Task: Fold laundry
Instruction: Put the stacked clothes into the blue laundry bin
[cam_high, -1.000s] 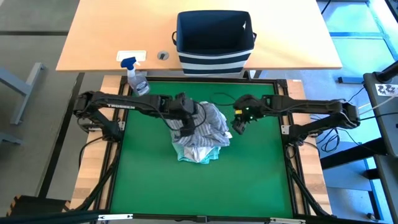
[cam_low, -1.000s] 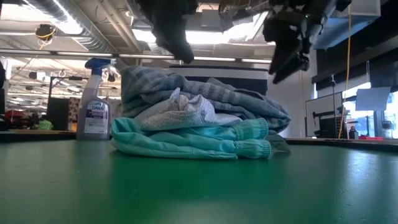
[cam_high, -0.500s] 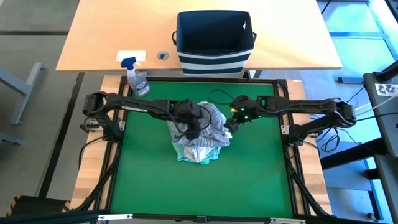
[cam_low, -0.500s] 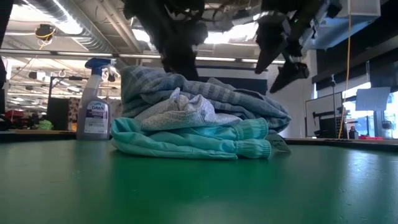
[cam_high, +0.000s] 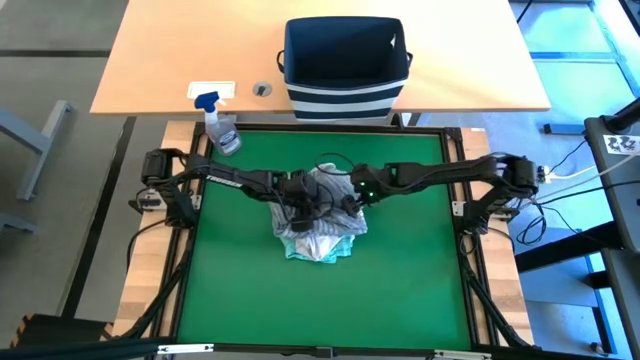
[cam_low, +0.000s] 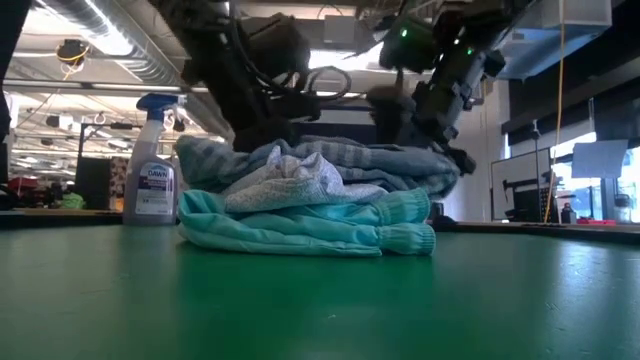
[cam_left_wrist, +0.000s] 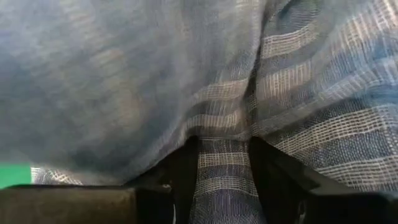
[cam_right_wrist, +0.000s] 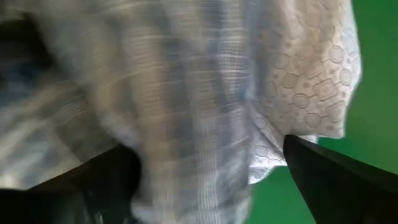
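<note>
Striped shirt (cam_right_wrist: 155, 112) blurred (right wrist)

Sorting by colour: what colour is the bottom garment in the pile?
Mint-teal garment, clearest in the low view.

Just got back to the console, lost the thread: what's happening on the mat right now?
Both arms are down on the laundry pile in the middle of the green mat. The left gripper has a fold of the striped shirt between its fingers. The right gripper is open, pressed into the same shirt. Nothing is folded yet; the basket sits behind.

Crumpled laundry (cam_high: 320, 215) heaped mid-mat: striped shirt (cam_low: 400, 165) over white, mint-teal lowest.
</note>
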